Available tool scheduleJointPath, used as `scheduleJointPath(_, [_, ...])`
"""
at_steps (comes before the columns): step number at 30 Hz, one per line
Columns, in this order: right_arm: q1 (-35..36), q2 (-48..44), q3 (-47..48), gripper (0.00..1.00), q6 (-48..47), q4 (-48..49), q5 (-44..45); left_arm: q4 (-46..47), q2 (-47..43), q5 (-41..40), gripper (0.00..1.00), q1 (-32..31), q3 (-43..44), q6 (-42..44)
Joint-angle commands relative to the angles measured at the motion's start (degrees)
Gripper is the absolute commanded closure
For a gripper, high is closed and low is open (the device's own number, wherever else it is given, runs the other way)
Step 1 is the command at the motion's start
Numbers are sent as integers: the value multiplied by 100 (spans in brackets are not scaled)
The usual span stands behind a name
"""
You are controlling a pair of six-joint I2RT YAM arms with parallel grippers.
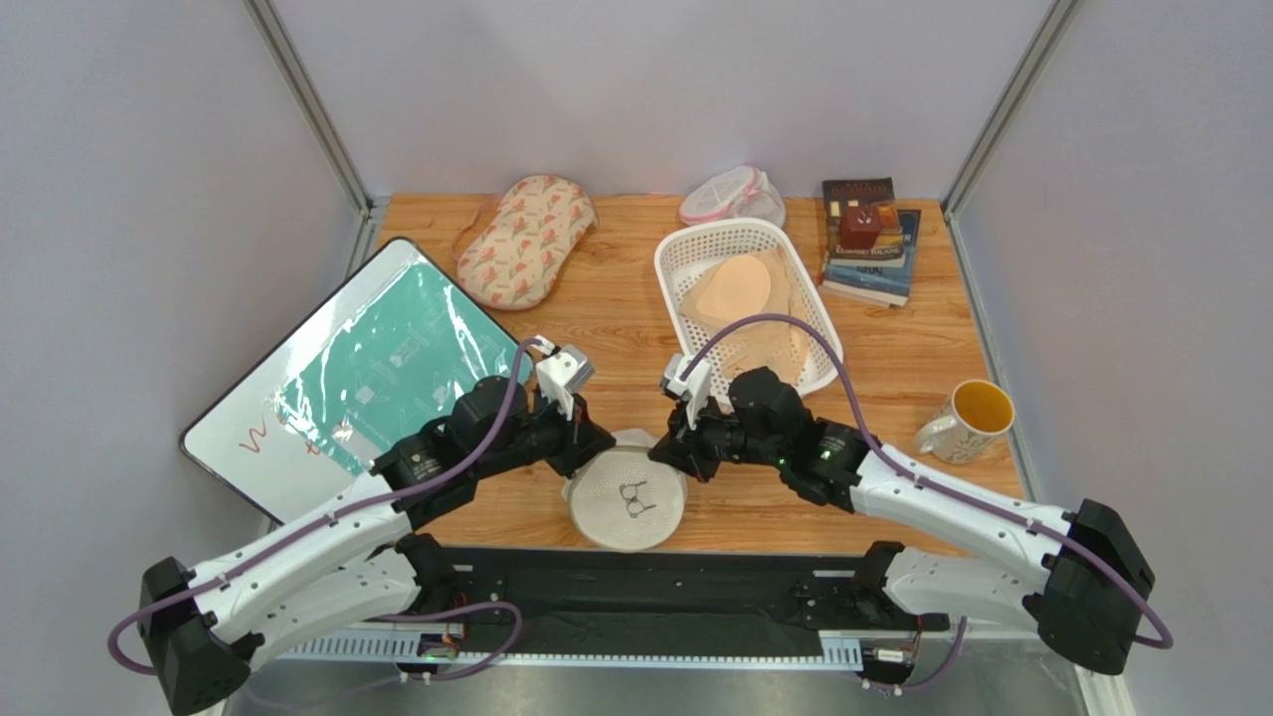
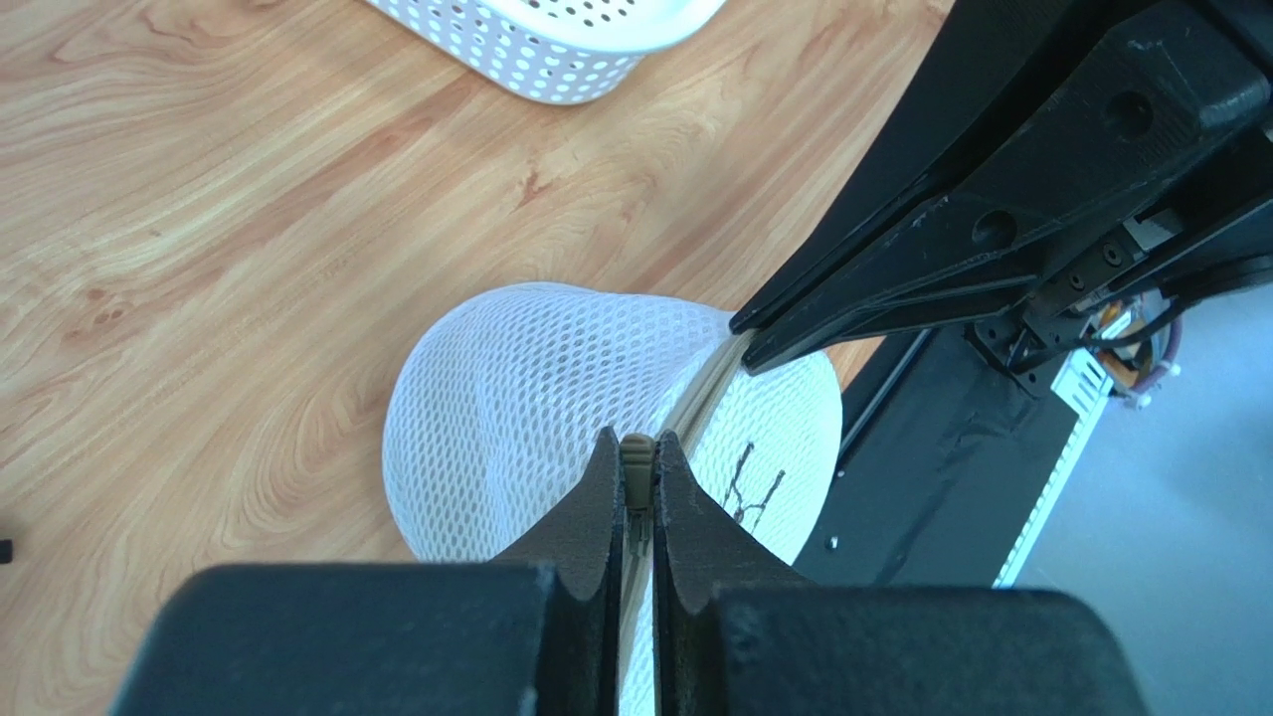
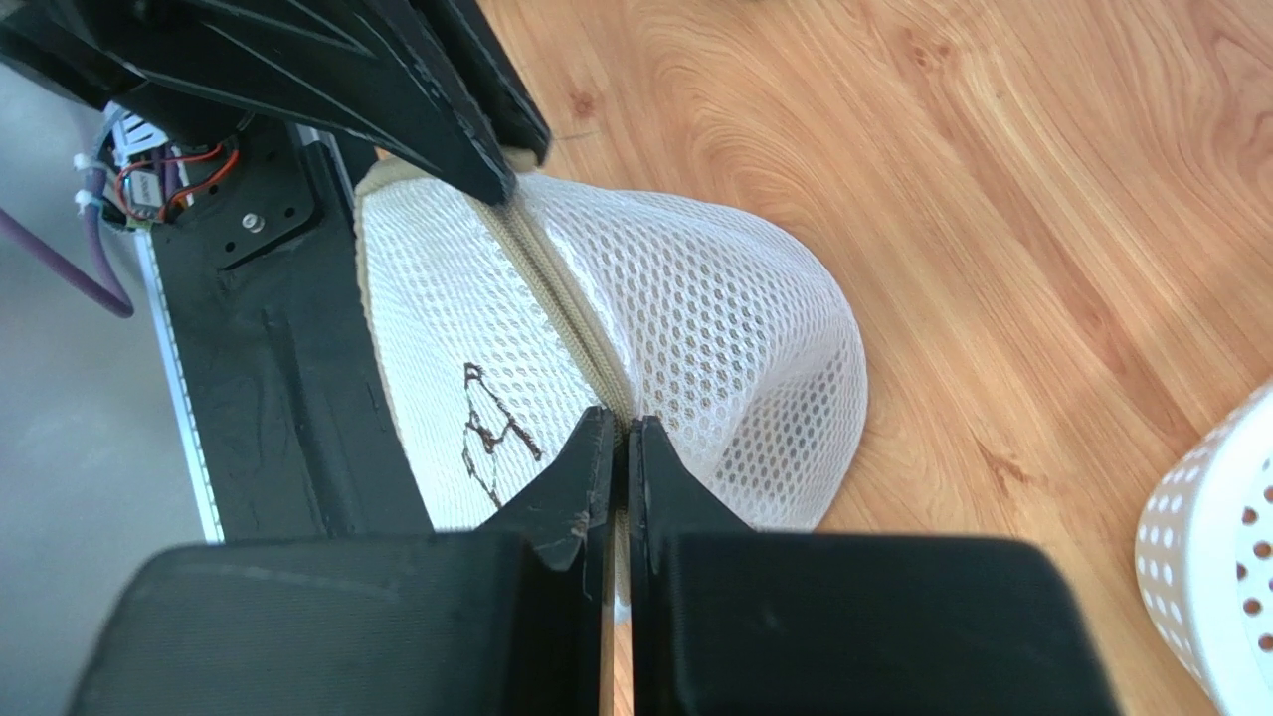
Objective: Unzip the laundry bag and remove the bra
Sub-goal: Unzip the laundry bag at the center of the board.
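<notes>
Black bra icon [image 1: 638, 500] on laundry bag [image 1: 599, 516]

The left arm [image 1: 299, 555] and right arm [image 1: 956, 512] are built alike, with glossy white lower links, black joint housings and a purple cable [image 3: 60, 272] trailing along each. The left claw [image 2: 638, 448] and right claw [image 3: 623, 425] have matte black tapered fingers [image 2: 583, 507], with red and orange wires [image 3: 180, 157] exposed behind the left one

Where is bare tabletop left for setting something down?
Bare wood lies between the oval bag, the whiteboard and the basket, and between the basket and the mug. The near edge is crowded: left hand and right hand both pinch the laundry bag.
</notes>
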Motion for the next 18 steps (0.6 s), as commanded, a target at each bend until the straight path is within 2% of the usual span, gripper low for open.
scheduleJointPath(1, [-24,-216,-189,100,242,-139,723,33,-242,-311,100,3,-26,-148])
scheduleJointPath(18, [-24,-682,-470,100,866,-262,1691,-494,-893,-715,100,3,-175,-201])
